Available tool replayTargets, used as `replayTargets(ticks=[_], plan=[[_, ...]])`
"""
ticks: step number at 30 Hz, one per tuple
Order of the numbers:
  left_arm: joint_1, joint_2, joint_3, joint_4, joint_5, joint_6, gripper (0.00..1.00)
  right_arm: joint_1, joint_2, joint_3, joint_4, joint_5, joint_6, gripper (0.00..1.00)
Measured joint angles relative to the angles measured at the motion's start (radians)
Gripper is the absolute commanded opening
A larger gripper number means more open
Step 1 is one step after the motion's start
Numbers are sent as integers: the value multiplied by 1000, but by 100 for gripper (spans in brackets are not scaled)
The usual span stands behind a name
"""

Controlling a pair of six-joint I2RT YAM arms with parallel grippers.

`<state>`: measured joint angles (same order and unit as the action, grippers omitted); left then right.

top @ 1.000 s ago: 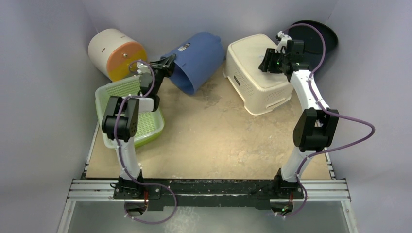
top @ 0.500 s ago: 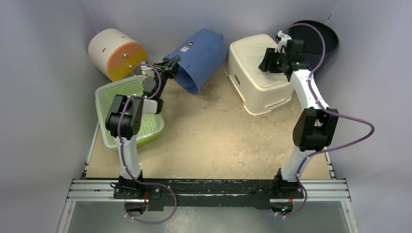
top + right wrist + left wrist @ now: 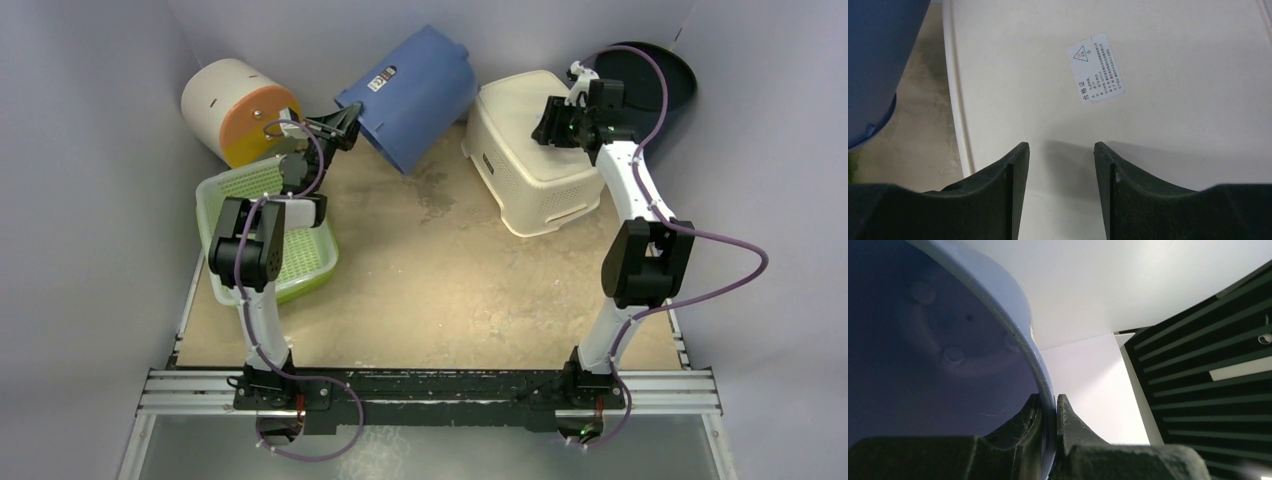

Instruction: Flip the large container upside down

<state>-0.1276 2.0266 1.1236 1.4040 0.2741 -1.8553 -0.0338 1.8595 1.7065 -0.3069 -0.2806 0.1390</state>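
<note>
Blue bin (image 3: pixel 415 95) at upper centre of top view, tipped over, mouth facing lower left, base up toward back wall. Left gripper (image 3: pixel 1049 407) pinched tight on bin rim, one finger inside, one outside, thin wall between. Right gripper (image 3: pixel 1062 150) about half open, empty, hovering above flat top of beige basket (image 3: pixel 530 150) at upper right, not touching bin.

Probably mid-flip, mouth not yet down.

To finish well:
- roll wrist with the rim, no dragging, so the thin edge does not slip out of the pinch
- swing mouth down onto bare table (image 3: pixel 450 280) at centre
- steer clear of drum (image 3: pixel 240 110) and green tray (image 3: pixel 270 220) on left, basket on right
- let go only once rim sits flat all round

Writing:
- white sticker (image 3: pixel 1095 67) on basket top, triangle mark plus Chinese print, large characters likely 合格证, small lines unreadable
- white label (image 3: pixel 383 78) on bin side, too small to read
</note>
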Motion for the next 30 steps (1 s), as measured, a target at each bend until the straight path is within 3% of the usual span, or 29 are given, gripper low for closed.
replayTargets(ticks=[6, 20, 24, 30], plan=[[-45, -1, -36, 70, 22, 0, 0, 0, 0, 0, 0, 0, -2, 54], [-46, -25, -380, 87, 80, 44, 0, 0, 0, 0, 0, -2, -8, 53], [-46, -149, -408, -71, 118, 156, 0, 0, 0, 0, 2, -2, -8, 54], [-46, -361, -369, -541, 132, 369, 0, 0, 0, 0, 3, -1, -9, 54]])
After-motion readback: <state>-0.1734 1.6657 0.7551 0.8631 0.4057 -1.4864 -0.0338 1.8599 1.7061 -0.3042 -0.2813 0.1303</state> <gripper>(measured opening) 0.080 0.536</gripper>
